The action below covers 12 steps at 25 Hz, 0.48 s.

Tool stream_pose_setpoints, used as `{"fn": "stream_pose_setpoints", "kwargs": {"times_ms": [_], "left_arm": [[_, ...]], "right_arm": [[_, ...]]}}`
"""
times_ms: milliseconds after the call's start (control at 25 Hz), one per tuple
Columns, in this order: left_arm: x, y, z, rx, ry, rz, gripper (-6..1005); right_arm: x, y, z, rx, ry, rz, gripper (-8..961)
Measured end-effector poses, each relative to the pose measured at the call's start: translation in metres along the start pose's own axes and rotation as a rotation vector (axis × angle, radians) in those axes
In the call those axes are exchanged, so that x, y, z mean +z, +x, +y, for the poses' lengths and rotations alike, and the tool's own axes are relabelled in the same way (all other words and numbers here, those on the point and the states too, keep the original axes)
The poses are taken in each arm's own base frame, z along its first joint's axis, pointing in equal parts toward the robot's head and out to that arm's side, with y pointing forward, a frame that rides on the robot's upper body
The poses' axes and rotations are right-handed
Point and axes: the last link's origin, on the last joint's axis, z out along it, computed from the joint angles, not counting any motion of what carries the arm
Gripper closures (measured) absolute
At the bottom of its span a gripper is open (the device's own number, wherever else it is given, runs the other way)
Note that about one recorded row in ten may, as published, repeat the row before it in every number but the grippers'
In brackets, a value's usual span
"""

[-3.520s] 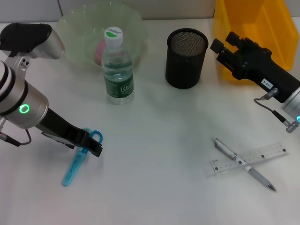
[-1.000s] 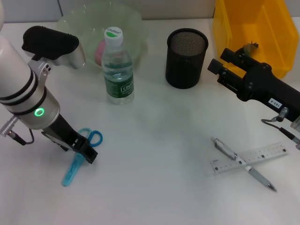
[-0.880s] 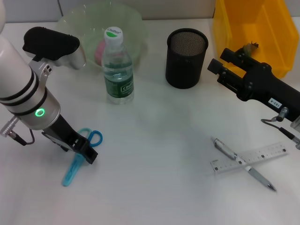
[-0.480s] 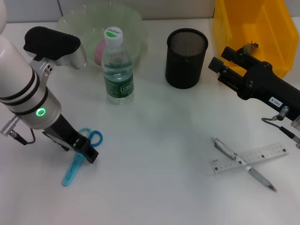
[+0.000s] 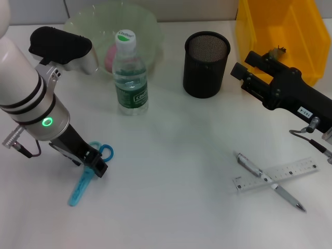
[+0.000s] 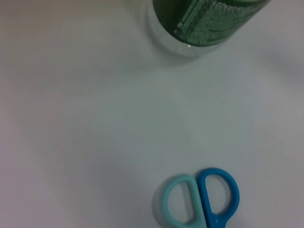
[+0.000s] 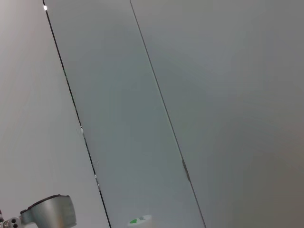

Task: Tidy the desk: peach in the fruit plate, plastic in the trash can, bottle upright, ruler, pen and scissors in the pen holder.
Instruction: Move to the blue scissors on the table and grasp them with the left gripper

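Scissors (image 5: 87,175) lie flat on the bench at near left under your left claw (image 5: 97,168), whose grip I cannot tell; the pen (image 5: 270,182) and ruler (image 5: 275,176) lie crossed at near right, outside the pen holder (image 5: 206,64). Your bottle (image 5: 129,74) stands upright, something pink sits in the fruit plate (image 5: 111,31), and the right claw (image 5: 244,69), state unclear, hovers beside the trash can (image 5: 280,31), whose contents are hard to make out.

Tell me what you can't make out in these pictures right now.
- Left gripper: head view, sits over the scissors; grip unclear.
- Scissors: left wrist view, only the handle loops show; the edge cuts off the blades.
- Peach: head view, mostly behind the bottle.
- Trash can: head view, contents partly hidden by the right gripper.
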Motion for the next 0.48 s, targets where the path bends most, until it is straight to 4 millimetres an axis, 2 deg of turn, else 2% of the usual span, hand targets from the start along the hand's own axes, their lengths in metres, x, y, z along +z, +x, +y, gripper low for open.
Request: {"fn": "stream_pose_setpoints", "kwargs": {"times_ms": [120,480], "left_arm": [[0.0015,-0.0003,0.0004,0.003,0.000,-0.008,382],[0.0041,-0.0007,0.0001,0.001,0.000,-0.019,381]], "right_arm": [[0.0001,0.0000,-0.0001,0.000,0.000,0.000,378],[0.0023,-0.0010,-0.0004,-0.005,-0.003,0.000,378]]}}
